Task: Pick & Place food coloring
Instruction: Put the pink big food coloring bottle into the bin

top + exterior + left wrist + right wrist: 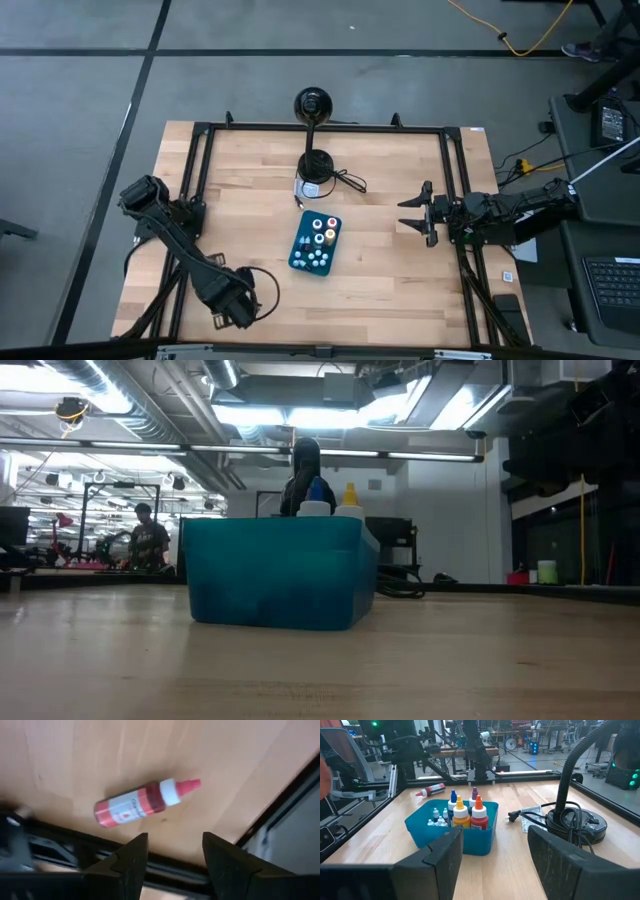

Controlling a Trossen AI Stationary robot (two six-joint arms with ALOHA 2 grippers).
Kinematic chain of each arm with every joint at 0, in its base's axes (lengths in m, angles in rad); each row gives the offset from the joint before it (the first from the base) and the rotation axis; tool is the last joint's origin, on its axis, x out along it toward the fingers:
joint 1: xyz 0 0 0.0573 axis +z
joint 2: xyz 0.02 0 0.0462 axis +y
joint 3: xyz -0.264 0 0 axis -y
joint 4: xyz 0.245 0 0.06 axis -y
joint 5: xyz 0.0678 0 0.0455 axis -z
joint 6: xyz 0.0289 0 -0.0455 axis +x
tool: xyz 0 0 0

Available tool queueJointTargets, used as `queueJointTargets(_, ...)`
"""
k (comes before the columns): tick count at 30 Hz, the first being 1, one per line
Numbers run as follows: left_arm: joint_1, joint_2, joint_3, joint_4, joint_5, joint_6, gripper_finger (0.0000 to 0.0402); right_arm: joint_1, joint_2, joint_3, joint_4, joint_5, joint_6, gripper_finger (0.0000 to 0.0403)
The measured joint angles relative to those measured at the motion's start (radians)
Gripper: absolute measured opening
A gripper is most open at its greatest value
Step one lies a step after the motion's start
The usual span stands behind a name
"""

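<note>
1. Because the high view looks straight down, it shows the layout best: the teal tray (pixel 316 245) sits mid-table holding the food coloring bottles (pixel 319 238), caps up. The left gripper (pixel 225 303) moves near the table's front-left corner, and the right gripper (pixel 415 213) hangs off the tray's right side, well apart from it. A black lamp base (pixel 318 165) stands behind the tray.

2. In the low view the tray (pixel 278 573) fills the middle, and only the tallest bottles (pixel 332 503) clear its rim, which suggests they stand upright and packed so they prop each other. Only the right gripper shows here.

3. In the left wrist view the left gripper (pixel 172 862) has its fingers (pixel 132 862) apart with nothing between them. Just beyond lies a red bottle (pixel 140 804) on its side on the bare wood, near the black frame rail (pixel 75 850). I judge this loose bottle the next one to fetch.

4. In the right wrist view the right gripper (pixel 492 860) faces the tray (pixel 452 827), jaws spread and empty. Inside, large bottles with orange, red and blue caps (pixel 467 812) stand at one end, tiny ones (pixel 437 819) cluster at the other. The red bottle (pixel 431 790) lies outside, beyond the tray.
</note>
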Motion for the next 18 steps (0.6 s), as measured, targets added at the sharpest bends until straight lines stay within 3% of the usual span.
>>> queueJointTargets(12, 0.109, 0.093, 0.002, -0.257, 0.113, 0.607, 0.0184, 0.000, 0.000, 0.000, 0.000, 0.000, 0.000, 0.0223)
queueJointTargets(18, 0.120, 0.194, 0.054, -0.270, 0.113, 0.754, 0.0184, 0.000, 0.000, 0.000, 0.000, 0.000, 0.000, 0.0223)
